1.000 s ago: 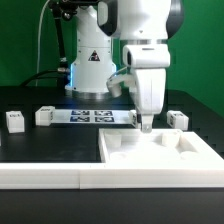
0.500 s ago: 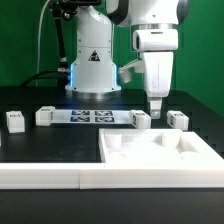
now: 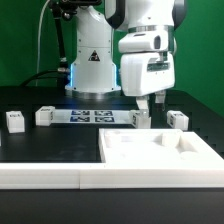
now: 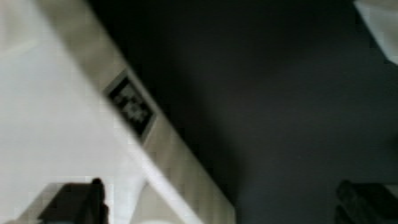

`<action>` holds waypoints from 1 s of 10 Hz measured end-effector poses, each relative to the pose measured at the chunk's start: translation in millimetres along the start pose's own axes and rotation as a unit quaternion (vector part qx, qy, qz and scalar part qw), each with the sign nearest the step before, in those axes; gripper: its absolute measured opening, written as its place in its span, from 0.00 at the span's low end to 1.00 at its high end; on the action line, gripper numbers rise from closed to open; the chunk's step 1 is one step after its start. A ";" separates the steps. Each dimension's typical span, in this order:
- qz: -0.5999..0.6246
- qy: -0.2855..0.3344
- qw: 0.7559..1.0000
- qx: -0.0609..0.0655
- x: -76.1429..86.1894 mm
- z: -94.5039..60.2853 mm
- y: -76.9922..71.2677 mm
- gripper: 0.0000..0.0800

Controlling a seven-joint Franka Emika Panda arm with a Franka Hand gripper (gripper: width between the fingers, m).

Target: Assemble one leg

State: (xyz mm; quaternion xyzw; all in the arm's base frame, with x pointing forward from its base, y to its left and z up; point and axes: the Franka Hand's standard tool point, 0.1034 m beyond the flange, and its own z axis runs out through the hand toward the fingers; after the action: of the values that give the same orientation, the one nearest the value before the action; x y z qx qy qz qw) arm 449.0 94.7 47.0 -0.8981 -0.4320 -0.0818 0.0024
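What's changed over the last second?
The gripper rose from over the panel, shifted toward the exterior view's right and turned at the wrist; its jaws are open, holding nothing. The leg beside it, the panel and the marker board stayed put.

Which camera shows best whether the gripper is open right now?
The wrist view: on the gripper, both fingertips stand far apart, clamping nothing, so it is open. The exterior view shows the gripper above a leg, but its finger gap is hard to read there.
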 end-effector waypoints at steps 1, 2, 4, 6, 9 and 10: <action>0.073 0.000 0.997 0.003 -1.6 2.1 -6.7 0.81; 0.132 0.003 0.991 0.005 1.1 4.0 -15.7 0.81; 0.255 0.003 0.967 0.012 21.0 0.5 -29.8 0.81; 0.361 0.006 0.932 0.017 38.2 -0.3 -43.6 0.81; 0.437 0.008 0.899 0.022 46.0 -0.1 -49.5 0.81; 0.460 0.007 0.887 0.023 46.2 0.2 -50.5 0.81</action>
State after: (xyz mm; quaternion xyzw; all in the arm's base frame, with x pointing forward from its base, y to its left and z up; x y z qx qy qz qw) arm 438.2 162.2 50.3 -0.9953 0.0283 -0.0680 0.0633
